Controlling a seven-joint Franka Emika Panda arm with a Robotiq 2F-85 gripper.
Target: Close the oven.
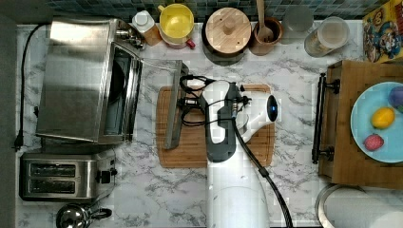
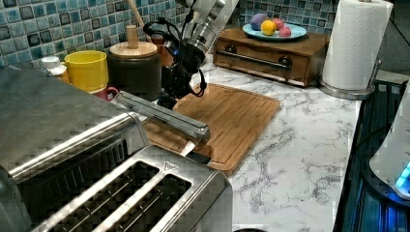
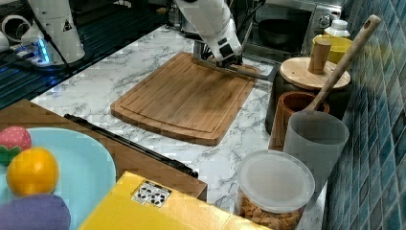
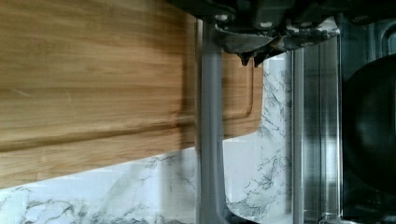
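The oven [image 1: 76, 80] stands at the top view's left, a boxy steel unit with its glass door dropped open and lying nearly flat over the wooden cutting board [image 1: 190, 147]. The door's steel bar handle [image 1: 173, 109] runs along its free edge. My gripper [image 1: 184, 102] is right at that handle, near the bar's far half. In the left view the gripper [image 2: 168, 100] sits just above the handle [image 2: 169, 118]. The wrist view has the handle [image 4: 210, 140] running past the gripper [image 4: 261, 44], with a dark pan inside the oven.
A two-slot toaster [image 1: 62, 176] sits beside the oven, with a kettle [image 1: 73, 216] near the front edge. A yellow mug [image 1: 176, 21] and a wooden-lidded jar [image 1: 227, 31] line the back wall. A wooden drawer box [image 1: 342, 123] carries a plate of fruit, and a paper towel roll [image 2: 355, 43] stands nearby.
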